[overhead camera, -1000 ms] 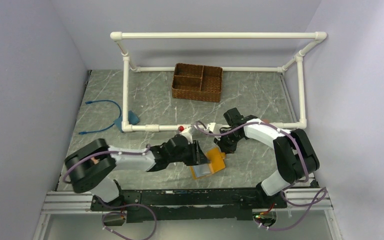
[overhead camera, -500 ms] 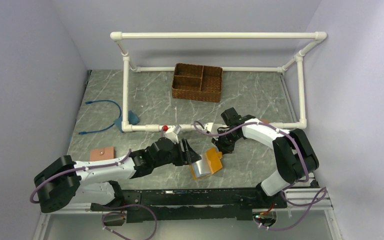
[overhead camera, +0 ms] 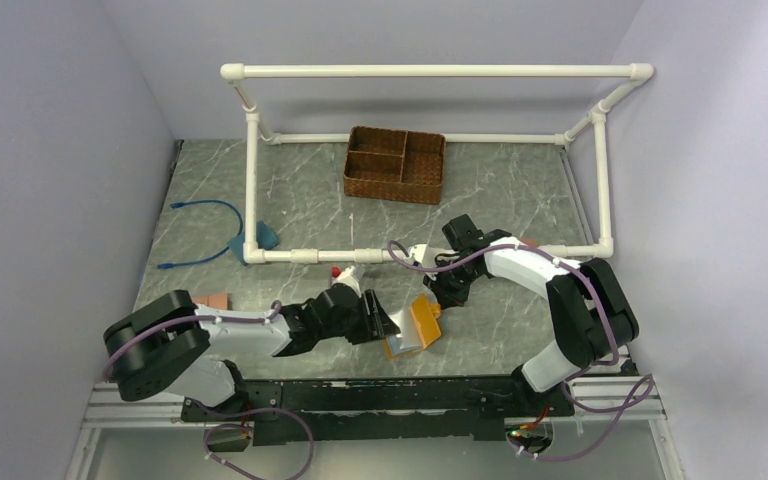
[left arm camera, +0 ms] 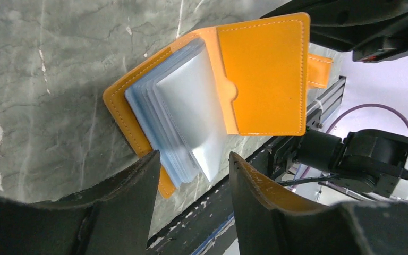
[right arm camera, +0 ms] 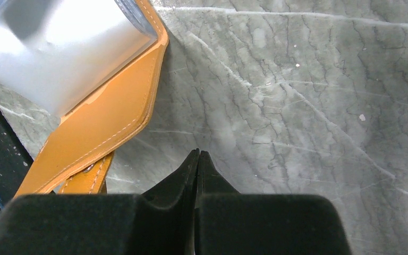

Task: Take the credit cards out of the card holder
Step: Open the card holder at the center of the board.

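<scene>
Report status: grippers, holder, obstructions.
Left gripper open at the holder, over its sleeves. Right gripper shut, empty, beside it. The holder lies open, no cards out. Nothing blocking.

One high fixed view, two close wrist views.
The overhead camera looks down from behind the near edge over the whole grey marbled counter (overhead camera: 520, 190); both wrist cameras hover close above its near-middle part, and all three share the open mustard-orange leather card holder (left arm camera: 265, 69).
</scene>
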### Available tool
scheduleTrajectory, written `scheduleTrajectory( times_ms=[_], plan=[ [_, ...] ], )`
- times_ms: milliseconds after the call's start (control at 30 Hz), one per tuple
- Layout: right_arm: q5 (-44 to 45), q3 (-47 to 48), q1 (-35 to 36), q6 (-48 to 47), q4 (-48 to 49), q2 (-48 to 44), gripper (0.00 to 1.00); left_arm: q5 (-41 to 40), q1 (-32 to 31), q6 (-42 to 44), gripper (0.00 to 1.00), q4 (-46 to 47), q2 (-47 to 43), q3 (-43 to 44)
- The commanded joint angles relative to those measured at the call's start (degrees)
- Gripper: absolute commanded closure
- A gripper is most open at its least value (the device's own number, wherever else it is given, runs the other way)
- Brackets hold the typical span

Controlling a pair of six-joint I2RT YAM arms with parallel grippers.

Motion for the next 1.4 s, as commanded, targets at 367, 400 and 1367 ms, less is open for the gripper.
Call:
scheduleTrajectory(
  times_ms=[367, 400, 1367],
  plan=[
    [-1.3, 1.7, 0.2, 0.2, 0.1, -1.9, 1.0, 1.7, -0.2, -0.5, 0.46, 0.2, -1.1, 4.0],
    [-1.3, 1.7, 0.2, 0.3, 0.1, -1.9, 1.0, 2.0, -0.2, -0.6, 0.46, 0.3, -0.9, 4.1],
    [-0.5, 1.6, 1.2, 0.2, 0.4, -1.7, 0.99, 5.3, -0.2, -1.9, 0.47, -8.9, 6.3, 10.3]
  ],
)
